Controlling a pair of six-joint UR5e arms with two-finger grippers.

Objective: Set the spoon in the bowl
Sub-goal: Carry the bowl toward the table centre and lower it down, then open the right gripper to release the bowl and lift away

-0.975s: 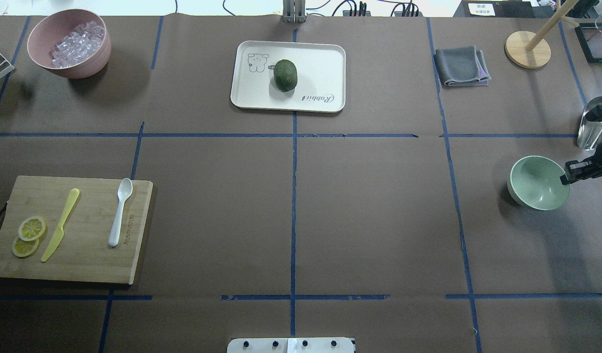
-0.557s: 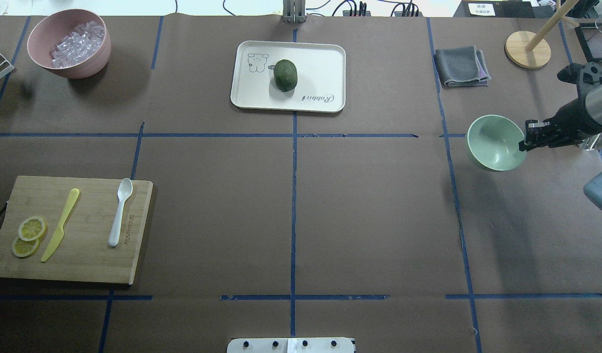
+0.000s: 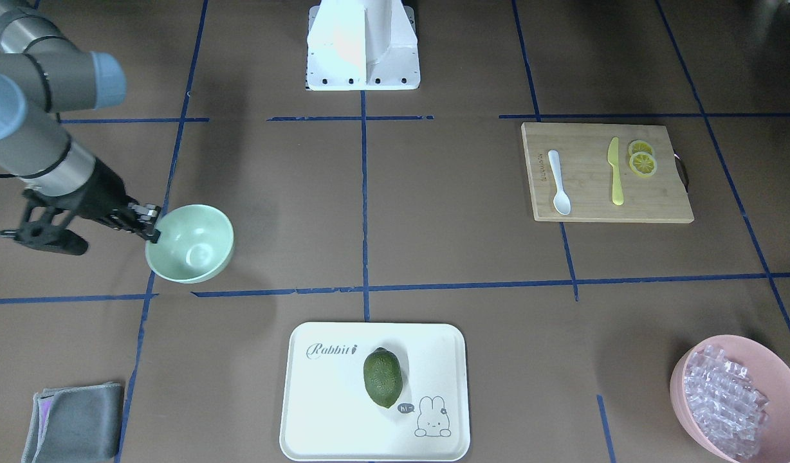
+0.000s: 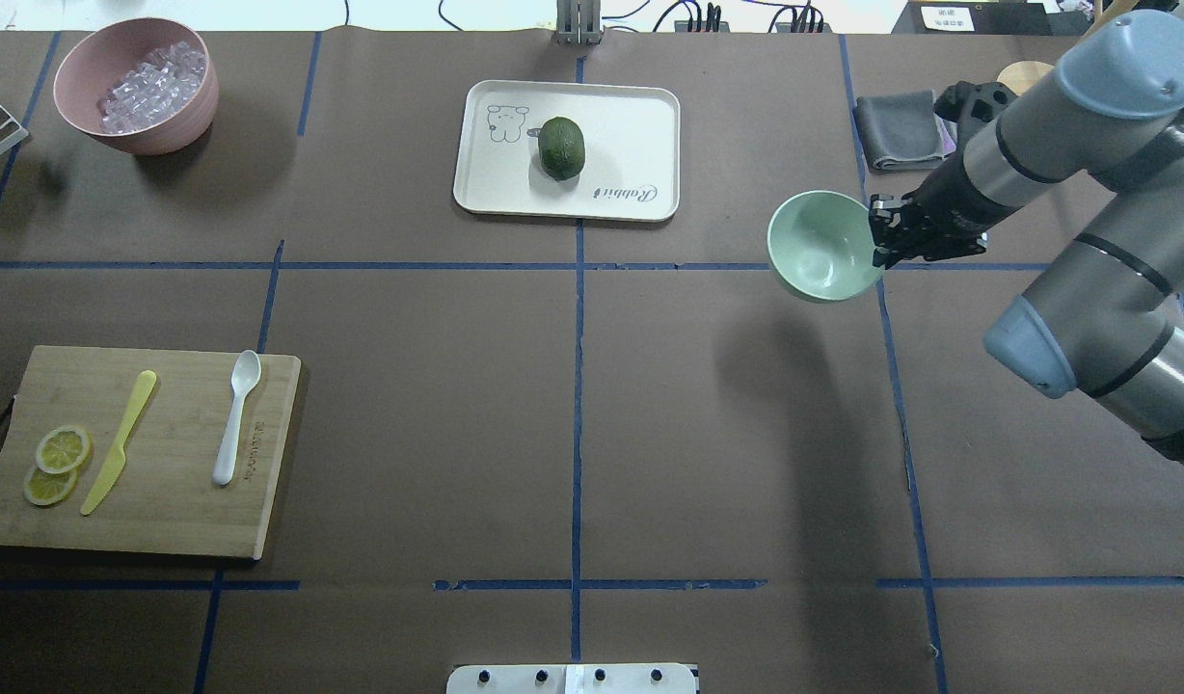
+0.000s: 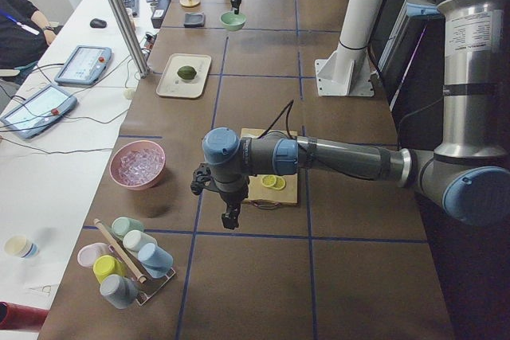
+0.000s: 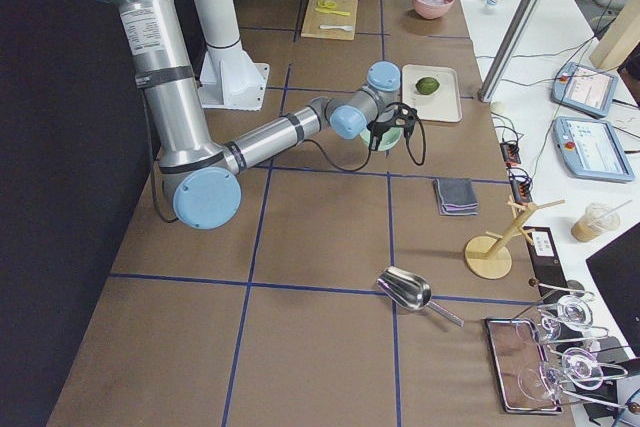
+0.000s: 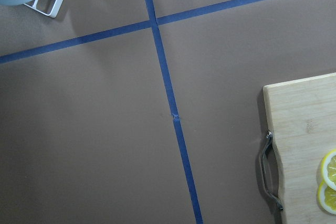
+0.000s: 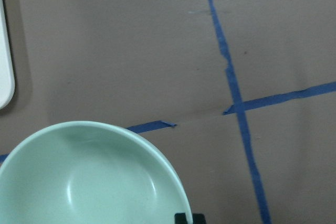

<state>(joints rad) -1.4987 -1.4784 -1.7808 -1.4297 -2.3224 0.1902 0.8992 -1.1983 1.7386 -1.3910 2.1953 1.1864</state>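
Observation:
The pale mint-green bowl (image 4: 821, 249) hangs above the table, right of centre, and casts a shadow below it. My right gripper (image 4: 879, 241) is shut on the bowl's right rim; this also shows in the front view (image 3: 152, 226), with the bowl (image 3: 190, 244) beside it. The right wrist view shows the bowl (image 8: 89, 182) empty. The white spoon (image 4: 237, 416) lies on the wooden cutting board (image 4: 177, 520) at the left, scoop away from me. My left gripper (image 5: 230, 216) shows only in the exterior left view, beyond the board's outer end; I cannot tell whether it is open or shut.
A yellow knife (image 4: 118, 443) and lemon slices (image 4: 57, 465) share the board. A white tray (image 4: 631, 125) with an avocado (image 4: 561, 146) sits at the back centre. A pink bowl of clear pieces (image 4: 134, 85) is back left. A grey cloth (image 4: 896, 130) lies behind the right arm.
My right gripper has lifted the mint-green bowl from the table's right edge and carried it left and away from me, toward the centre. The spoon and board have not moved.

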